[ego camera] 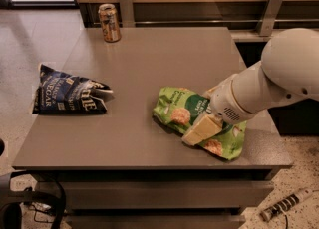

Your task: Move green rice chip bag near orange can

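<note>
The gripper (pixel 202 131) is pressed down on the middle of the green rice chip bag (pixel 175 107), which lies crumpled near the front right edge of the surface (pixel 149 63). Whether the bag is clamped cannot be told. The orange can (pixel 109 22) stands upright at the far left corner, well apart from the bag. A firm hold should be confirmed before anything is lifted. The bag is best raised just clear, carried diagonally across and set down beside the can without knocking it. The dark blue bag (pixel 67 96) at the left edge should be avoided. Neither bag's contents can be seen, nor the can's.
</note>
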You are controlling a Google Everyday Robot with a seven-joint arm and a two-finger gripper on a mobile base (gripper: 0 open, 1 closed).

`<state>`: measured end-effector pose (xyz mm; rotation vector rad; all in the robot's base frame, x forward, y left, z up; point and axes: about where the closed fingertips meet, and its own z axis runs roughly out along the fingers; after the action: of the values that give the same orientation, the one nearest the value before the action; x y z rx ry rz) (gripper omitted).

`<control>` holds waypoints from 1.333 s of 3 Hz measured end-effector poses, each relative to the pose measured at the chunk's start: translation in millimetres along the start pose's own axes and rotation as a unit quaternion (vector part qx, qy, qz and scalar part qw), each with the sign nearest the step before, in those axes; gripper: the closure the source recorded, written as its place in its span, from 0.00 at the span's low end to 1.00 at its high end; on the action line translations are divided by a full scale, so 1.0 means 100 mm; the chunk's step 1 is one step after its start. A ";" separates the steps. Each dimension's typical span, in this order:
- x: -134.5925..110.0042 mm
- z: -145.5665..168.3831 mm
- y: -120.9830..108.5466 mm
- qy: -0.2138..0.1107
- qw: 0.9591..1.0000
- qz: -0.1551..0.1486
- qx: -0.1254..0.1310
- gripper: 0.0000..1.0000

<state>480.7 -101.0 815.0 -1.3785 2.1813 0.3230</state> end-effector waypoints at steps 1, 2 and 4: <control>-0.01 -0.01 0.01 -0.001 1.000 -0.001 -0.003 0.57; -0.02 -0.01 0.01 -0.001 1.000 -0.002 -0.003 0.80; -0.03 -0.03 0.01 -0.001 1.000 -0.002 -0.003 1.00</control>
<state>479.9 -99.3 818.7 -1.3865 2.1770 0.3297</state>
